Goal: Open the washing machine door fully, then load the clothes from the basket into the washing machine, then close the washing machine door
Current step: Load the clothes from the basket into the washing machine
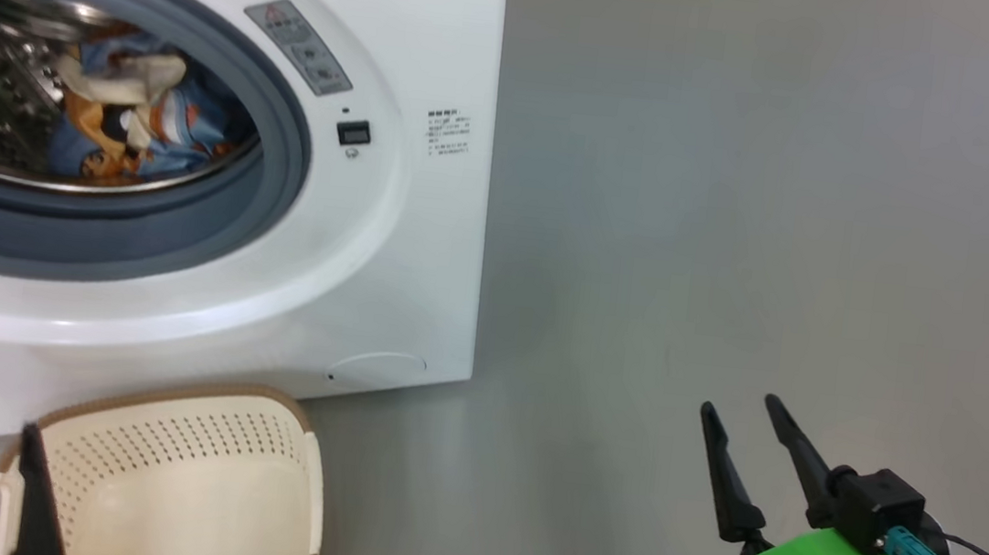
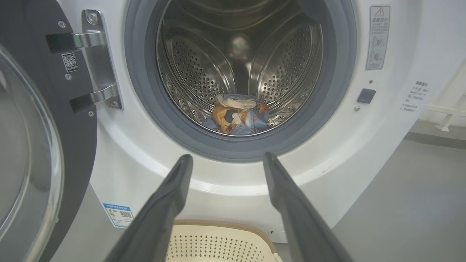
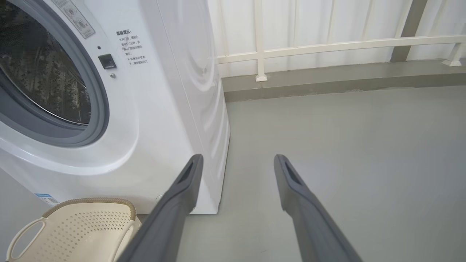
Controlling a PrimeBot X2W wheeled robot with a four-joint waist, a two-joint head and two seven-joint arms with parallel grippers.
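head looks down, all share washing machine [image 1: 424, 252]

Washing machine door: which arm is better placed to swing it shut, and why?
Left. The open door hangs just beside the open left gripper; the right gripper is off beyond the opposite side of the washing machine.

Grey floor [image 1: 741, 202], smooth, dull sheen. Far side: low grey kerb [image 3: 327, 82] carrying a cream railing [image 3: 327, 47]; white panelled wall [image 3: 309, 22] behind it; grey post [image 3: 407, 29] at far right.
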